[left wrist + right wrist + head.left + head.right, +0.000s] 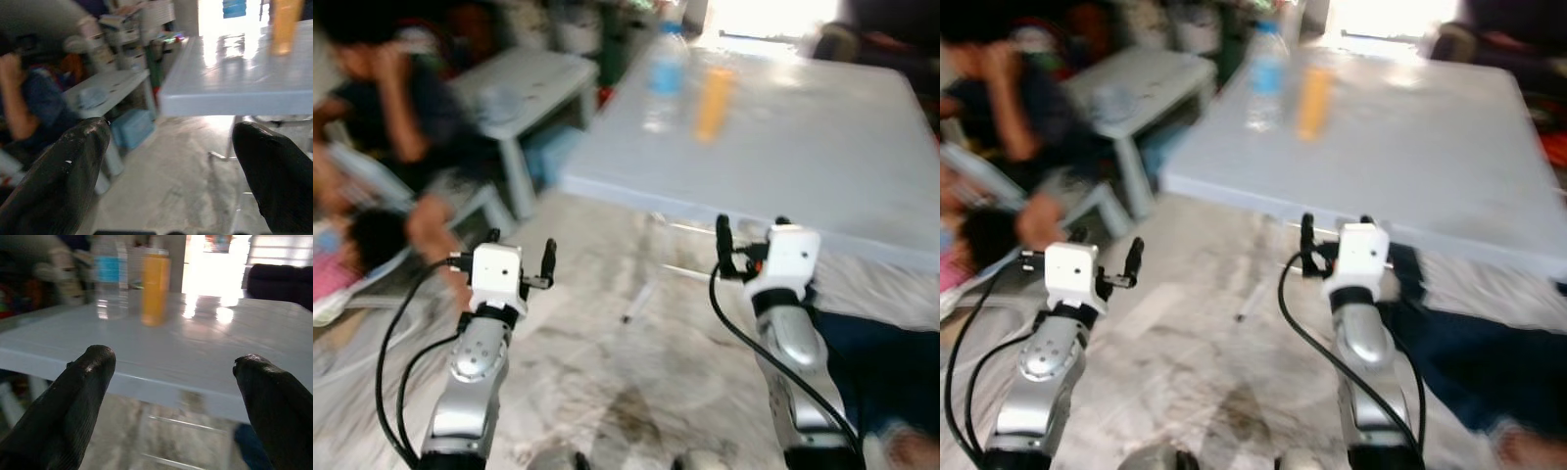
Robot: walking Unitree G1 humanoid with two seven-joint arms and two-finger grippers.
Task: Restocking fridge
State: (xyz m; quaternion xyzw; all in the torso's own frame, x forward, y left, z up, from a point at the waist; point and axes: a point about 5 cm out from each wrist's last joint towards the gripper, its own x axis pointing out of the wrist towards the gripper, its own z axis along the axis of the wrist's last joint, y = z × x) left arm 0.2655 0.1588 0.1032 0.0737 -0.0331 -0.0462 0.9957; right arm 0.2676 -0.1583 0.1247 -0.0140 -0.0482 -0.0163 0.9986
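No lettering is showing clearly enough to read. The water bottle [109, 276] standing on the pale table [205, 352] is carrying a blue label, but its print is blurring into a plain band. The orange bottle [155, 286] just beside the water bottle is showing no legible mark.
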